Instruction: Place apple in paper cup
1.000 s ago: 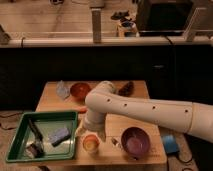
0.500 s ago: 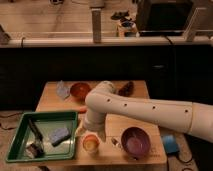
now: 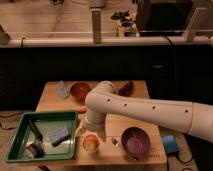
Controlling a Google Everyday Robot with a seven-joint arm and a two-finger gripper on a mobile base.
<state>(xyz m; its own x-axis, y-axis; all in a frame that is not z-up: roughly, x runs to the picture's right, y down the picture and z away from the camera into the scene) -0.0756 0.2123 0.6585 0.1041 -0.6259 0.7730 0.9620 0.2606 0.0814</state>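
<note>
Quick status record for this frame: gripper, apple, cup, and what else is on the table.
gripper: low over the paper cup, at the table's front edge
apple: orange-yellow round shape inside the cup's rim
purple bowl: right of the cup
orange bowl: back left
green tray: left of the cup, holding a blue sponge

Two bowls – orange (image 3: 80,90), purple (image 3: 135,142); one paper cup (image 3: 90,143); one pincer (image 3: 89,131) above it.

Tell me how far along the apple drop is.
Done, it seems: the apple sits inside the paper cup at the table's front edge. In hand: the end effector hangs right above the cup. Left: pull the arm clear and confirm the fruit stays.
</note>
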